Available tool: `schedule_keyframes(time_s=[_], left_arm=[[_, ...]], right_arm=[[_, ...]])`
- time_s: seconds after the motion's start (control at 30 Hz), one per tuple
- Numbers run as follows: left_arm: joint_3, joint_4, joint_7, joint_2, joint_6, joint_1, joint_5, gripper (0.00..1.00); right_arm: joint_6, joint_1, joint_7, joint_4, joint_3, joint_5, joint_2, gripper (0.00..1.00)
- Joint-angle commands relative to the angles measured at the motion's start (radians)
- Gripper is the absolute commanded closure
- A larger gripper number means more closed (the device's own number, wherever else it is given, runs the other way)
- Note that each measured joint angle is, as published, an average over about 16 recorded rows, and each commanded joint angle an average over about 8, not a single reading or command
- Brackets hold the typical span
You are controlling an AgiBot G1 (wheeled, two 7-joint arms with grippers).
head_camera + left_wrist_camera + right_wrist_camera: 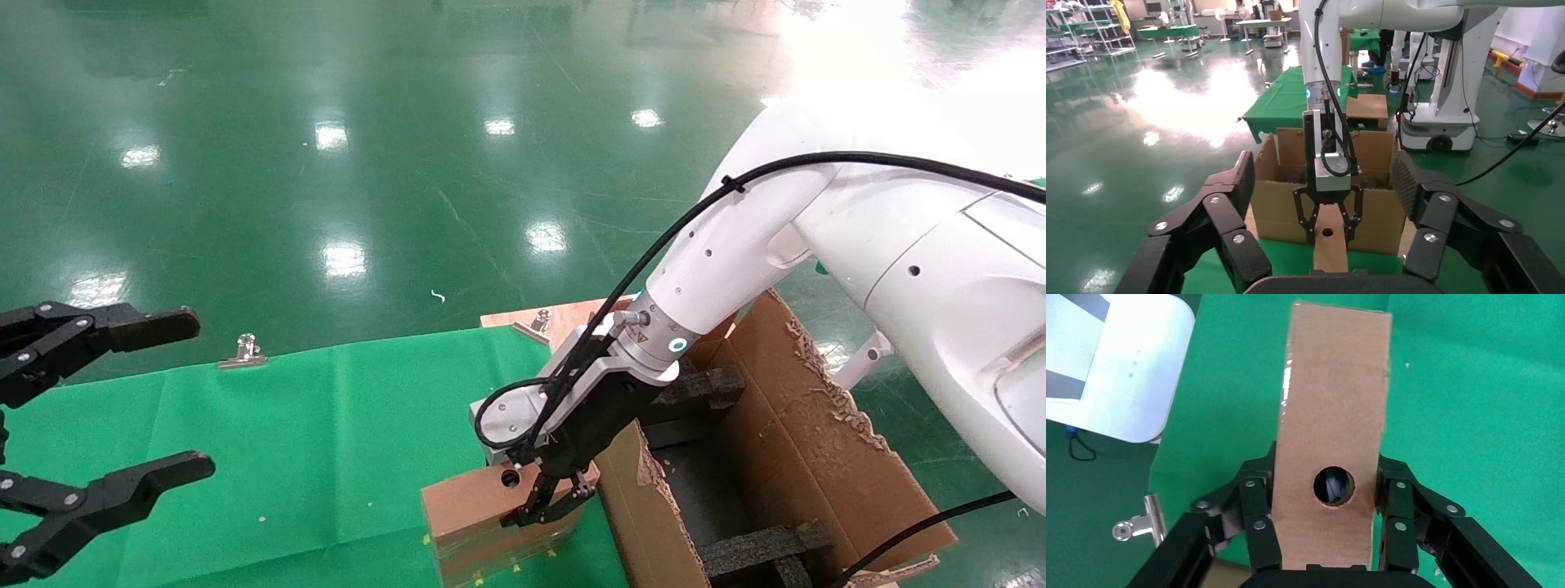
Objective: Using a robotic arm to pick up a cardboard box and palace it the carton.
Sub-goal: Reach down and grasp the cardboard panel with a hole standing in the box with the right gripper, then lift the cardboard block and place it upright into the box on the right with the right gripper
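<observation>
Left claw [98,425]: parked well off to the side of the working claw, over the green-covered bench [310,441]; fingers spread wide, nothing between them.
Cardboard box [482,510]: on the bench, directly under and between the right claw's fingers; small round hole in top face, just beside claw centre; clear tape glint along one edge in right wrist view.
Right claw [549,500]: on the white robotic arm [735,245], down over the box; fingers [1257,508] straddle both long sides at the hole end, still closing on the walls, so not yet clenched on the box; lift not yet evident, box base appears to sit on the cloth.
Handling: plain thin board, likely light and mostly hollow; walls prob. flex inward under hard squeeze; tape patches slicker than bare board.
Grip spot: across the narrow width, pads on bare board; grip off-centre toward one end, so far end may droop or swing on lift.
Carton [784,457]: just beside the claw on its far side from the left claw, flaps ragged, black foam blocks [695,388] inside; free gap between blocks looks tight-ish.
</observation>
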Motion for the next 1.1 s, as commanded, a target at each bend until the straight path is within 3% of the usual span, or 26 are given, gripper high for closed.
schedule_keyframes(time_s=[0.03,0.37,0.87,1.1], left_arm=[[0.000,0.000,0.000,0.000,0.000,0.000,0.000,0.00],[0.000,0.000,0.000,0.000,0.000,0.000,0.000,0.00],[0.000,0.000,0.000,0.000,0.000,0.000,0.000,0.00],[0.000,0.000,0.000,0.000,0.000,0.000,0.000,0.00]], right_arm=[[-0.001,0.000,0.000,0.000,0.000,0.000,0.000,1.00],[-0.003,0.044,0.010,0.001,-0.007,0.023,0.015,1.00],[-0.022,0.383,-0.032,-0.042,-0.083,0.186,0.064,1.00],[-0.022,0.476,-0.071,-0.059,-0.166,0.264,0.090,1.00]])
